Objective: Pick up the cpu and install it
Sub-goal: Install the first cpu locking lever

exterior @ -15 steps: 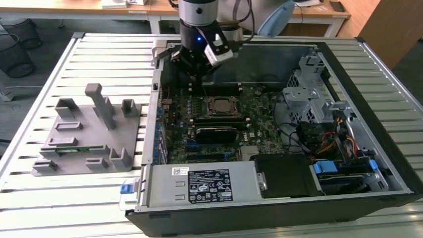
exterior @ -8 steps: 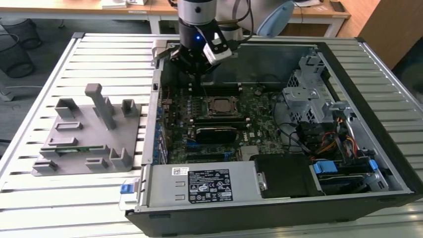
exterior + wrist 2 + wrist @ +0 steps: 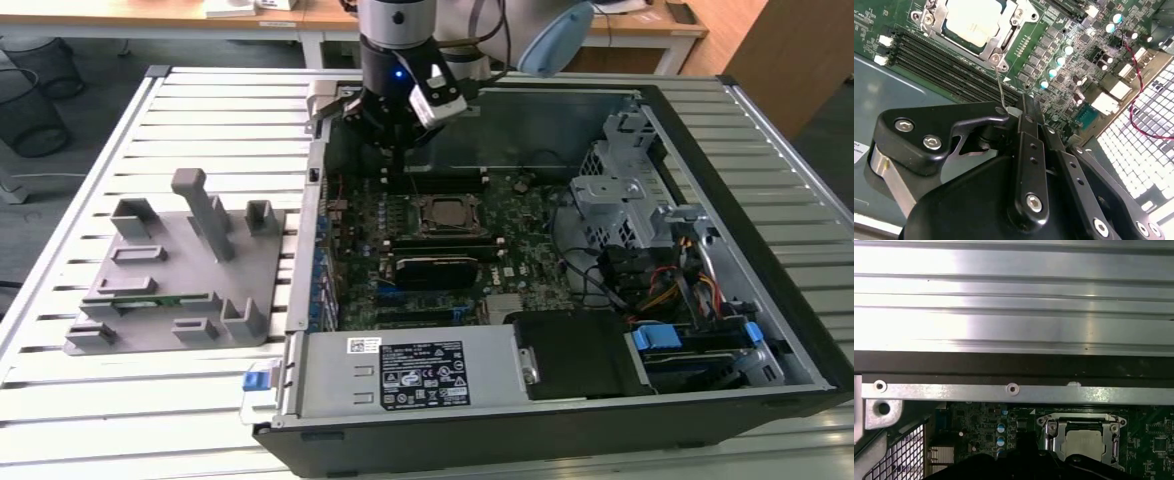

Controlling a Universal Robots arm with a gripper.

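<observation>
Cpu [image 3: 975,19] inside socket frame [image 3: 1004,42] in open computer case [image 3: 747,140].

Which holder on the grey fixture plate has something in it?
The long low holder with the green memory stick in it; the others hold nothing visible.

A slatted metal table [image 3: 200,110] is seen carrying everything. An open computer case [image 3: 747,250] is laid flat on it, and a grey holder tray [image 3: 180,300] is placed beside it, toward the exterior view's left.

No legible text or labels
</observation>
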